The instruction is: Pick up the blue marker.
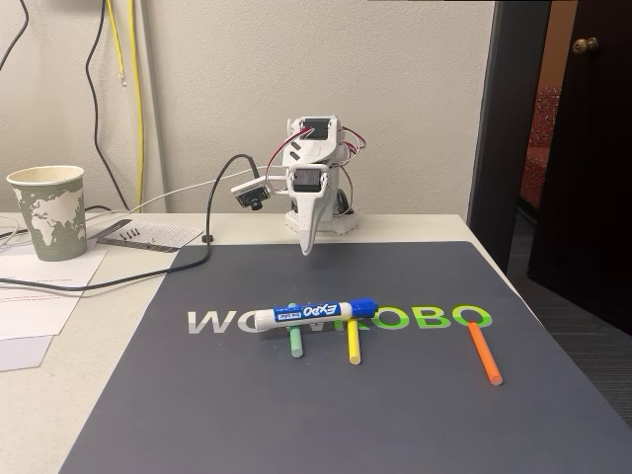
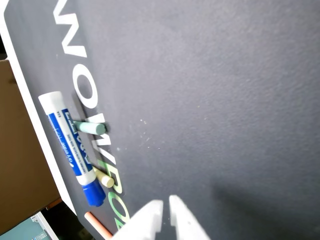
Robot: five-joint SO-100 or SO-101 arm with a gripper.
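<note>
The blue marker [image 1: 311, 313] lies on its side across the white and green lettering of the dark mat [image 1: 395, 415], blue cap to the right, resting on a green stick [image 1: 295, 341] and a yellow stick [image 1: 353, 341]. In the wrist view the blue marker [image 2: 70, 145] sits at the left, over the green stick [image 2: 92, 128] and yellow stick [image 2: 103, 178]. My gripper [image 1: 307, 247] hangs point-down over the mat's far edge, well behind the marker. Its jaws look shut and hold nothing. In the wrist view the gripper [image 2: 166, 202] enters from the bottom.
An orange stick [image 1: 484, 353] lies on the mat to the right, apart from the others. A paper cup [image 1: 47, 210] and papers [image 1: 39, 296] sit at the left, with a black cable [image 1: 148, 272] trailing to the arm. A dark door [image 1: 592, 148] stands at the right.
</note>
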